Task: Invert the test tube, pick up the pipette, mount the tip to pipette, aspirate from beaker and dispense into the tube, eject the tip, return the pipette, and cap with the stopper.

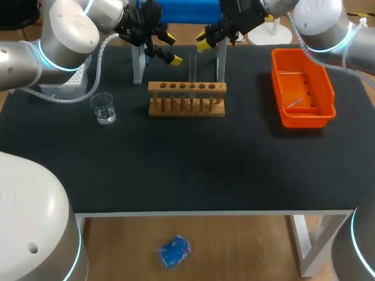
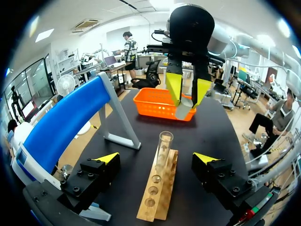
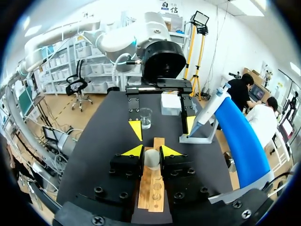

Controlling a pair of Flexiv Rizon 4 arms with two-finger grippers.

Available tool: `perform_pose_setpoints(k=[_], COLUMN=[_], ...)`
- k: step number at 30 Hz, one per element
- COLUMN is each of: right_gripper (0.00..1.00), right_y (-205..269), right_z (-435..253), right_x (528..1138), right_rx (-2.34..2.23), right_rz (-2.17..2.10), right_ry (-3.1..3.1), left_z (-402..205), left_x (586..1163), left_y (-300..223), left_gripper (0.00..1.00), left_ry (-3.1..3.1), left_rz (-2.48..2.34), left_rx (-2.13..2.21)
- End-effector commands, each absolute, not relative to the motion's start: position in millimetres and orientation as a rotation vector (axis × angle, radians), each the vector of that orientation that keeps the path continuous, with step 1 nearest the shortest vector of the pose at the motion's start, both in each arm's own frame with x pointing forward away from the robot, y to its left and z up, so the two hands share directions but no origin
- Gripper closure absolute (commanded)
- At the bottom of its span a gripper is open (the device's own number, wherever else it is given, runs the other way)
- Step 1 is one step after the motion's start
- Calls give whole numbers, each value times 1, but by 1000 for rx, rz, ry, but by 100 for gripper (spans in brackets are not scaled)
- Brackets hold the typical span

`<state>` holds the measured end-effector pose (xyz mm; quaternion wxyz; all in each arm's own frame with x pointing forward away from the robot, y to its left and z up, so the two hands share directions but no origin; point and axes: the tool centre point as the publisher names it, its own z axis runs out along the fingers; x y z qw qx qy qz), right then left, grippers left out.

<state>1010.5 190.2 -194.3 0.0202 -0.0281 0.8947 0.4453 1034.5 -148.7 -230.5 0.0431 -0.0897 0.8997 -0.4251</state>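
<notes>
Head view: test tube upright in rack, not yet inverted. Left wrist view: left gripper spread wide, the tube ahead of it, seemingly on standby. Right wrist view: right gripper closed on a pale object over its mouth.

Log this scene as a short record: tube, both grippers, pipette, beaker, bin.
tube: upright in the rack, mouth up
left gripper: open wide, tube ahead between its fingers, untouched
right gripper: closed on a pale object, just above the tube
pipette: on the blue stand
beaker: on the table, left of the rack
bin: orange, right of the rack
</notes>
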Motion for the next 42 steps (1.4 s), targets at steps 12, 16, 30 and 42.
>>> perform_pose_setpoints(k=[12,16,30,42], right_gripper=[100,100,100,100], right_y=[203,206,208,208], right_z=[-207,-211,-225,-217], right_x=[1018,1019,1027,1028], right_rx=[-114,-114,-80,-87], right_rz=[1290,1292,1295,1306], right_ry=[2779,2779,2808,2794], left_z=[-230,-230,-230,-230], left_x=[1035,1035,1035,1035], left_y=[-149,-149,-149,-149], left_gripper=[0,0,0,0], left_ry=[2755,2755,2755,2755], left_rz=[-1297,-1297,-1297,-1297], left_rx=[-275,-275,-275,-275])
